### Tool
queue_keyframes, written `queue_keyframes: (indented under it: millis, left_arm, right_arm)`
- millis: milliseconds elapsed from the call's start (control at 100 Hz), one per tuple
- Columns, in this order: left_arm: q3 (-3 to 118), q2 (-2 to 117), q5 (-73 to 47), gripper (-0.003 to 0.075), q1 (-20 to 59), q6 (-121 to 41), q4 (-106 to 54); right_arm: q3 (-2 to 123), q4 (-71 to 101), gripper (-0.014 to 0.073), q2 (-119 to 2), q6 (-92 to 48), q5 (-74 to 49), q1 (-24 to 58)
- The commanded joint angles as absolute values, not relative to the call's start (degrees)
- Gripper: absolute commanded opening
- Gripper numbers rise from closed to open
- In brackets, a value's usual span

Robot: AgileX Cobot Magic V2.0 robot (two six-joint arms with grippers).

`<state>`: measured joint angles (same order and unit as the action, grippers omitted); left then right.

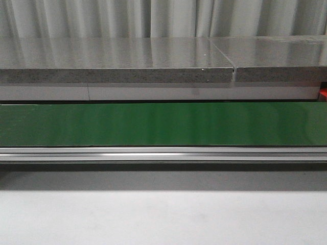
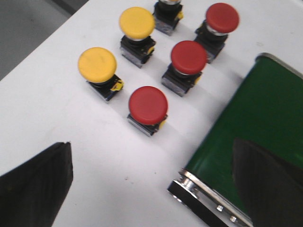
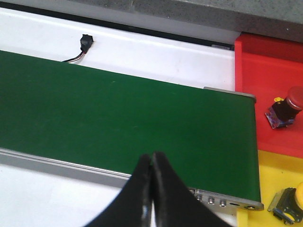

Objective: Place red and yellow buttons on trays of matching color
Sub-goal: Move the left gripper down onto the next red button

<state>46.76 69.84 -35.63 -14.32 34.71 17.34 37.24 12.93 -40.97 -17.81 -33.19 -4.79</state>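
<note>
In the left wrist view, several buttons stand on the white table: three yellow buttons (image 2: 97,64) (image 2: 137,22) and three red buttons (image 2: 148,105) (image 2: 189,56) (image 2: 222,18). My left gripper (image 2: 151,146) hangs open just short of the nearest red one, holding nothing. In the right wrist view, my right gripper (image 3: 151,157) is shut and empty over the near edge of the green belt (image 3: 123,118). Beyond the belt's end, a red tray (image 3: 265,61) holds one red button (image 3: 285,111). A yellow tray (image 3: 277,170) holds a yellow button (image 3: 289,201), cut by the frame edge.
The green conveyor belt (image 1: 163,122) spans the front view, with a metal rail (image 1: 163,153) before it and a grey stone ledge (image 1: 117,61) behind. The belt's roller end (image 2: 189,182) lies beside the left gripper. A black connector on a wire (image 3: 85,41) lies behind the belt.
</note>
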Motion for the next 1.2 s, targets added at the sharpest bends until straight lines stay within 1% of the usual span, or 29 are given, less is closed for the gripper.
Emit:
queue_keyframes:
  millis: [0, 170, 480, 890, 1130, 1190]
  left_arm:
    - [48.9, 71.6, -31.6, 0.0671, -16.3, 33.9, 17.5]
    - [49.0, 77.5, -29.2, 0.0671, -19.5, 32.3, 17.5]
    - [53.0, 87.0, -28.8, 0.0671, -19.9, 31.6, 16.4]
    - [57.0, 91.0, -28.5, 0.0671, -19.9, 29.2, 14.8]
    - [57.2, 93.7, -28.6, 0.067, -19.9, 27.8, 13.4]
    - [57.2, 93.7, -28.4, 0.0645, -19.9, 27.8, 13.3]
  right_arm:
    - [38.7, 13.6, -0.0068, -40.7, -18.3, -29.7, -4.7]
    - [38.7, 13.6, -0.0068, -40.7, -18.3, -29.7, -4.7]
    - [38.7, 13.6, -0.0068, -40.7, -18.3, -29.7, -4.7]
    - [38.7, 13.6, -0.0068, -40.7, -18.3, -29.7, -4.7]
    - [38.7, 13.6, -0.0068, -40.7, -18.3, -29.6, -4.7]
    - [38.7, 13.6, -0.0068, -40.7, -18.3, -29.6, -4.7]
